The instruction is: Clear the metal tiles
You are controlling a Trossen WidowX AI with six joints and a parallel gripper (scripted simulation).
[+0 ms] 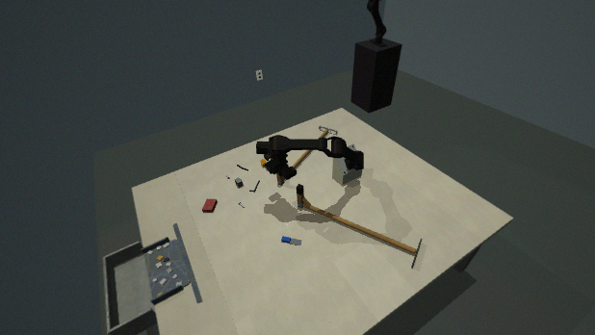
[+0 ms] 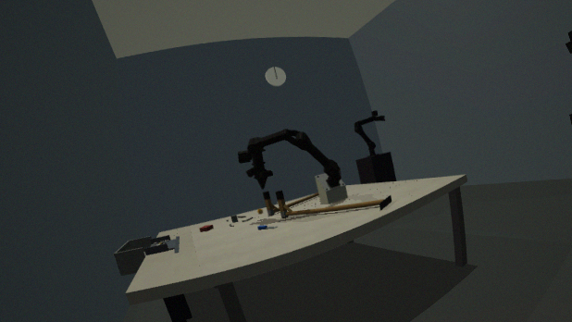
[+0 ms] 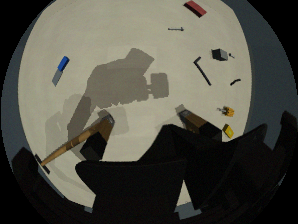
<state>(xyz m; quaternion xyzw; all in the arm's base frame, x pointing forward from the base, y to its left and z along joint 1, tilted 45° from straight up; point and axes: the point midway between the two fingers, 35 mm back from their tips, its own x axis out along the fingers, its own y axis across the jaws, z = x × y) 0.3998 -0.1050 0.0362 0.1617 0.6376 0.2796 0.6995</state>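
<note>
The long scraper lies untouched, its blade near the worktop's front-right edge. The gripper is closed, empty – it should open and grab the upright grip. Tiles wait by the left edge.

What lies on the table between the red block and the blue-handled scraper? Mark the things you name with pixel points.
In the top view, nothing lies on the straight stretch between the red block (image 1: 210, 205) (image 2: 206, 228) (image 3: 195, 9) and the blue-handled scraper (image 1: 291, 241) (image 2: 267, 228) (image 3: 60, 70).
</note>
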